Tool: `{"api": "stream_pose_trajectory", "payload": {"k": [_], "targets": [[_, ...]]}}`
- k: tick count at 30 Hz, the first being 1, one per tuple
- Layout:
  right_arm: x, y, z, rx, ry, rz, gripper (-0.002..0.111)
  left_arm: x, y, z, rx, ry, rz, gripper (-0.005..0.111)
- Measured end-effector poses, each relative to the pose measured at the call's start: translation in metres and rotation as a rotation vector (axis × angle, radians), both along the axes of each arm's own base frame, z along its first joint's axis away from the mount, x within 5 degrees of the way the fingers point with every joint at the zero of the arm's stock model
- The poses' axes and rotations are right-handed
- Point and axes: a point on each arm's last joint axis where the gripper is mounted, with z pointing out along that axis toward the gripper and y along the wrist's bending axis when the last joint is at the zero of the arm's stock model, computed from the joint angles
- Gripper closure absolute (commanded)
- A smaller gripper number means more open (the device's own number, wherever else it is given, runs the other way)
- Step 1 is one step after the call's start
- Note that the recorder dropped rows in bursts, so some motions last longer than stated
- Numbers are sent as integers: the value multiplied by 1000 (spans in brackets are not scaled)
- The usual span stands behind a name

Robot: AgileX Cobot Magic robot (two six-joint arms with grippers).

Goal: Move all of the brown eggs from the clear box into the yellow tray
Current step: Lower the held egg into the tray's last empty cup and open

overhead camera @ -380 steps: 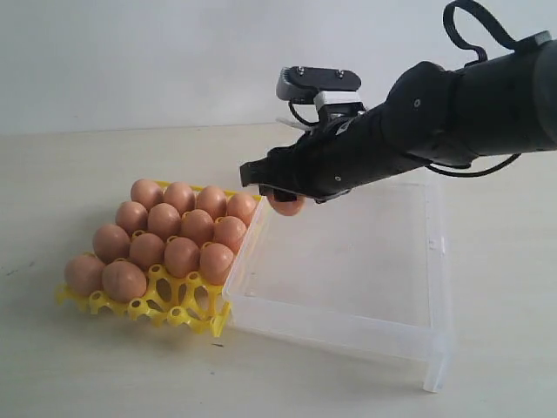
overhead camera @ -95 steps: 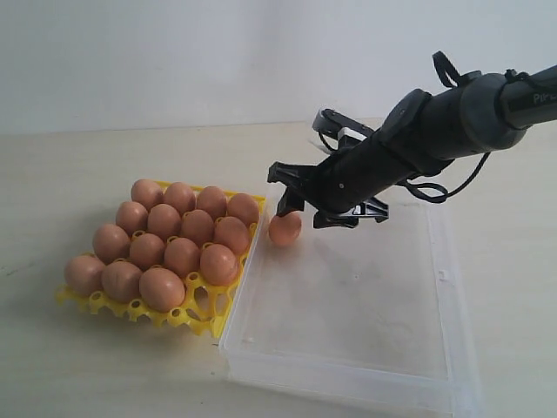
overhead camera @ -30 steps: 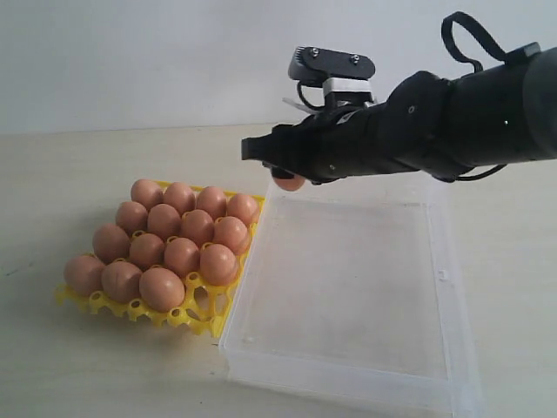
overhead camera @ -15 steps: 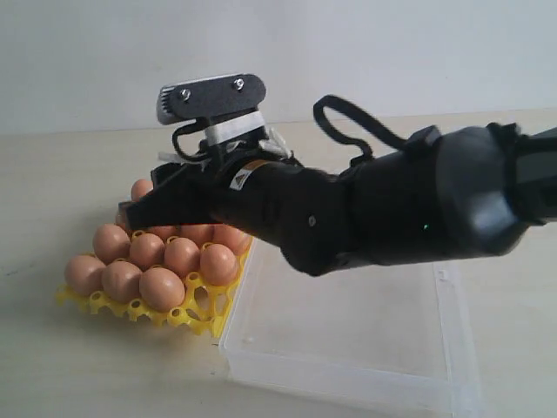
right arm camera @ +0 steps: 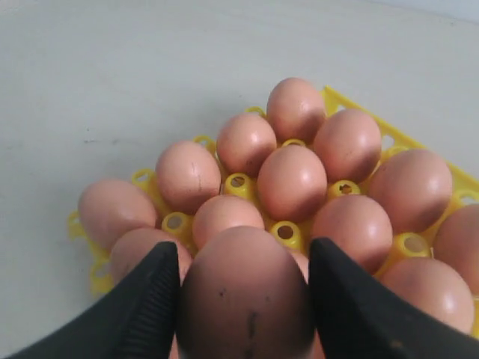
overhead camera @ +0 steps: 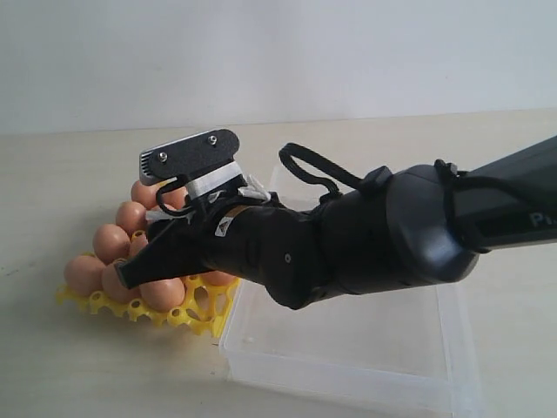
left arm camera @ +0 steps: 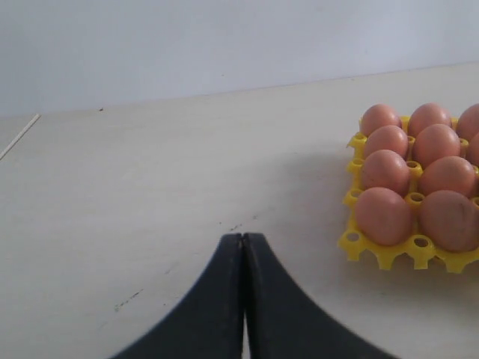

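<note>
A brown egg (right arm camera: 245, 288) sits gripped between the black fingers (right arm camera: 146, 310) of my right gripper (right arm camera: 245, 299), just above the eggs in the yellow tray (right arm camera: 340, 99). In the exterior view the right gripper (overhead camera: 132, 273) reaches across over the tray's (overhead camera: 198, 312) near-left part and hides the held egg. Several brown eggs (overhead camera: 111, 241) fill the tray's cups. The clear box (overhead camera: 348, 370) lies to the tray's right; no egg shows in its visible part. My left gripper (left arm camera: 244, 238) is shut on nothing, well above bare table beside the tray (left arm camera: 358, 243).
The right arm's bulky black body (overhead camera: 365, 244) covers much of the box and the tray's right side. Pale tabletop (overhead camera: 70, 366) surrounds both. A white wall stands behind.
The right arm has swung left from over the box's far corner and come over the tray's front, carrying the egg. The tray has not moved; the box has shifted toward the front since the first picture.
</note>
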Motion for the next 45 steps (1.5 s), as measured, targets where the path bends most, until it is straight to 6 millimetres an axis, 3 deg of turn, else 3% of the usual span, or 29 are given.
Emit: {"api": "stream_pose_trajectory", "payload": {"k": [32, 42, 45], "targets": [[-2, 1, -31, 24, 190, -81, 108, 0, 0, 0, 0, 0, 0, 107], [-10, -9, -44, 25, 216, -125, 108, 0, 0, 0, 0, 0, 0, 107], [-10, -9, -44, 30, 220, -129, 100, 0, 0, 0, 0, 0, 0, 107]]}}
